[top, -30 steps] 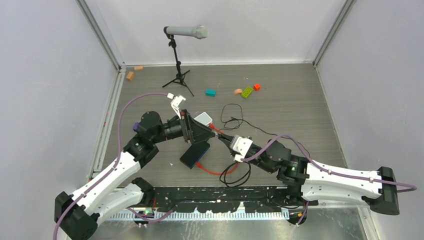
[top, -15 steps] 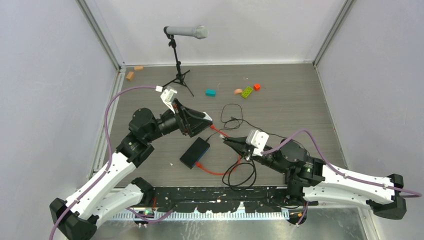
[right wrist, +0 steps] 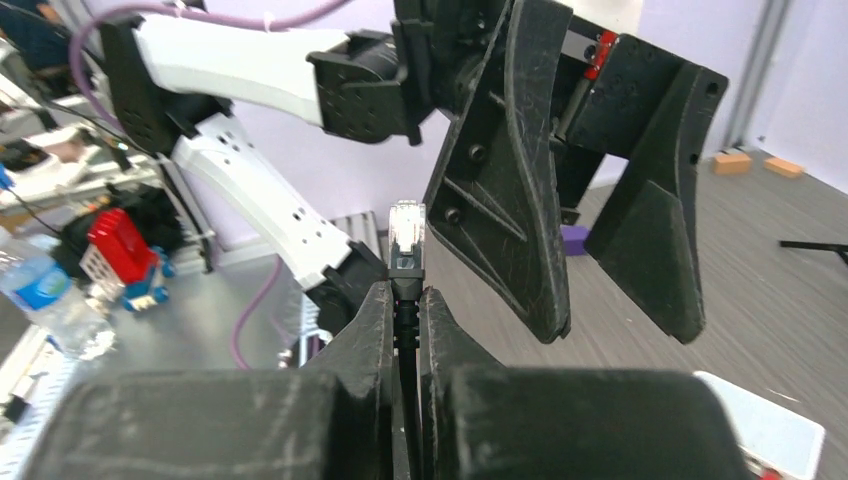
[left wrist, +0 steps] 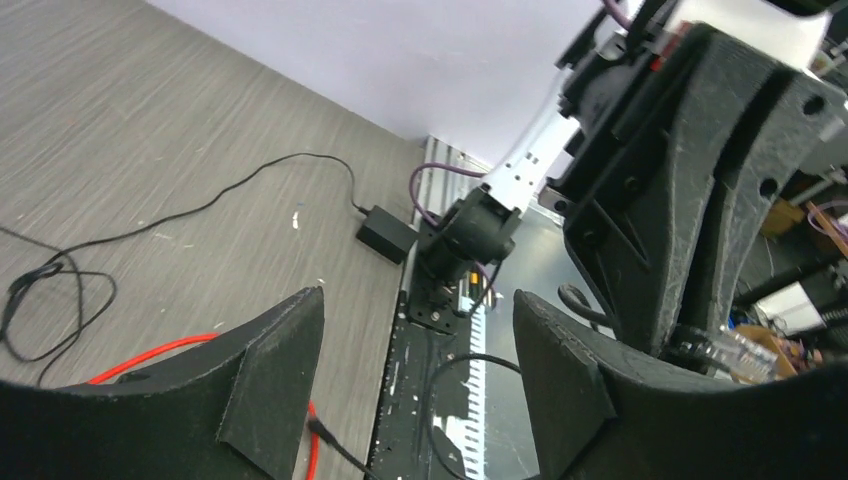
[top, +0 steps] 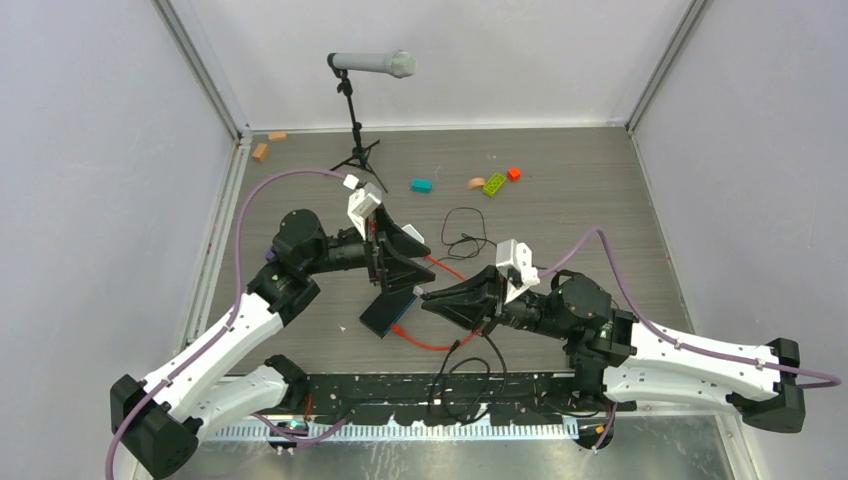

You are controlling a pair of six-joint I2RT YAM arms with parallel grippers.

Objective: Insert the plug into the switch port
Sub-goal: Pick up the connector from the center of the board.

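R claw (right wrist: 403, 300) pinches the plug (right wrist: 405, 235) by its black boot; the clear tip sticks out past the fingertips. Plug is held off the surface (top: 560, 200), close to L claw (left wrist: 415, 385), which is spread w/ nothing betw. its fingers. Black switch box (top: 388, 314) lies flat just beside both claw tips.

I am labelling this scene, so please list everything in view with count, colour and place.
microphone on stand: one, grey and black, far left
wooden blocks: two, tan, far-left corner
toy pieces: four, teal, pink, green, red, far middle
thin cable: one or more, black, centre
red cable: one, red, near centre
switch box: one, black, blue edge, centre
plug: one, clear, in right fingers
left fingers: two, black, open, by switch box
right fingers: two, black, shut on plug
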